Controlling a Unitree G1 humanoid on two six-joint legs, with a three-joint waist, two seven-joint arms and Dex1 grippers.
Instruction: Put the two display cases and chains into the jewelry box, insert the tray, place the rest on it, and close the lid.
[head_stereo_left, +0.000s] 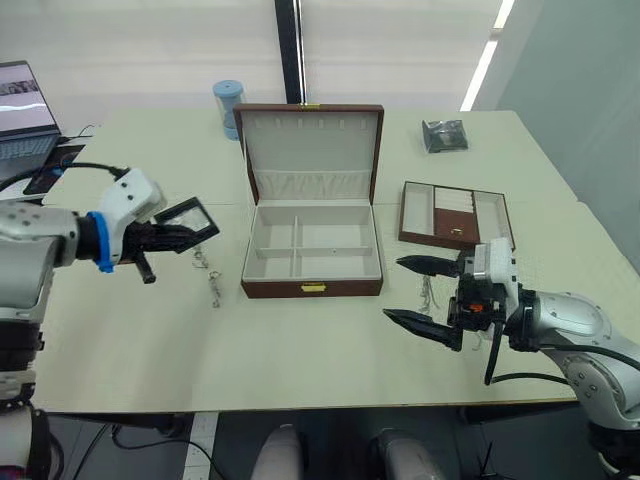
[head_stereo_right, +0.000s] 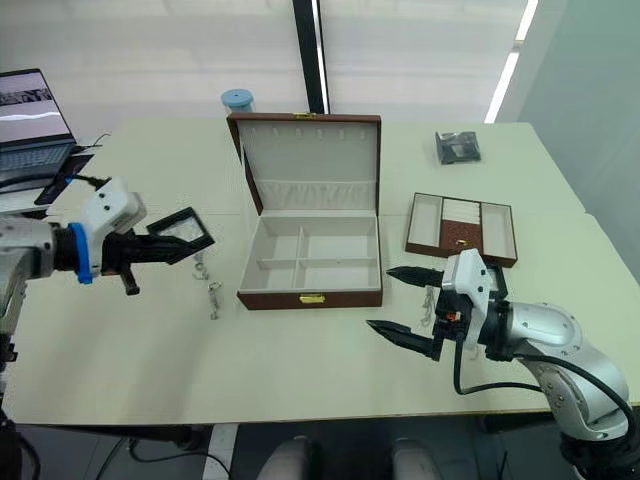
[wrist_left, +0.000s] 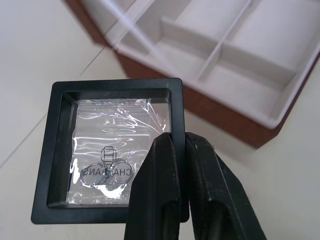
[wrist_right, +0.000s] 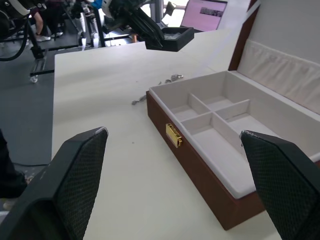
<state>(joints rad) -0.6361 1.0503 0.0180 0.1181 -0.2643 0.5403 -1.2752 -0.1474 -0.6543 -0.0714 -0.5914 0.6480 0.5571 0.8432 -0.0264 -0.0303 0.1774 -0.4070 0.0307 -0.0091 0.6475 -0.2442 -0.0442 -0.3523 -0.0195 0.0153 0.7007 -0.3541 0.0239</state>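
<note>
My left gripper (head_stereo_left: 196, 236) is shut on the edge of a display case (wrist_left: 100, 150), a black square frame with a clear centre, and holds it above the table left of the jewelry box (head_stereo_left: 280, 289). The box stands open with its cream compartments bare and its lid (head_stereo_left: 310, 130) upright. Two short chains (head_stereo_left: 201, 262) (head_stereo_left: 214, 290) lie on the table between the held case and the box. The brown tray (head_stereo_left: 455, 213) sits to the right of the box. In front of the tray, near the box's front right corner, my right gripper (head_stereo_left: 394, 290) hangs open and holds nothing.
A dark crinkly packet (head_stereo_left: 444, 134) lies at the back right. Behind the lid's left corner stands a blue cylinder (head_stereo_left: 227, 105), and a laptop (head_stereo_left: 20, 110) sits at the far left. Another thin silvery chain (head_stereo_left: 428, 292) lies beside my right gripper.
</note>
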